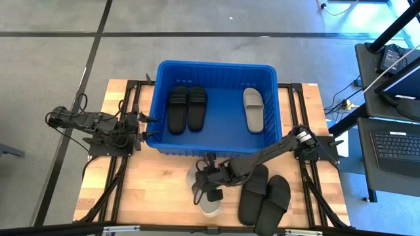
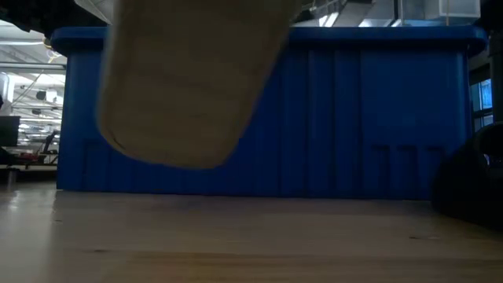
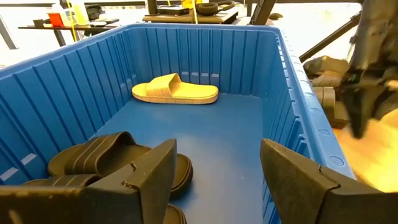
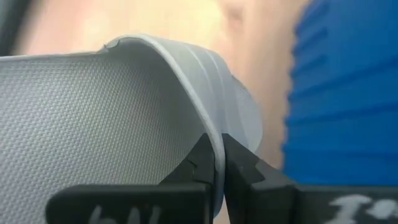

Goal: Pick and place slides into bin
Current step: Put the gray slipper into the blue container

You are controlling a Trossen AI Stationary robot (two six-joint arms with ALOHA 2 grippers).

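The blue bin (image 1: 213, 69) stands at the table's far middle. Inside lie two black slides (image 1: 186, 108) side by side on the left and one light grey slide (image 1: 253, 108) on the right, soles down. My right gripper (image 1: 211, 189) is in front of the bin's near wall, shut on a second light grey slide (image 1: 209, 204), which the low view (image 2: 189, 79) shows lifted off the table. Two more black slides (image 1: 264, 198) lie on the table to its right. My left gripper (image 1: 148, 128) is open and empty at the bin's left rim, its fingers (image 3: 217, 155) pointing into the bin. My right gripper pinches the light grey slide's strap (image 4: 214, 134) at its edge, one finger under the strap and one on its ribbed outer side. The slide hangs tilted below the gripper, clear of the table (image 2: 236, 236).
The bin's near wall (image 2: 314, 118) stands just beyond the lifted slide. One black slide shows at the low view's right edge (image 2: 471, 181). Bare wood lies at the table's near left (image 1: 144, 190). Desks with a laptop (image 1: 394, 144) stand to the right of the table.
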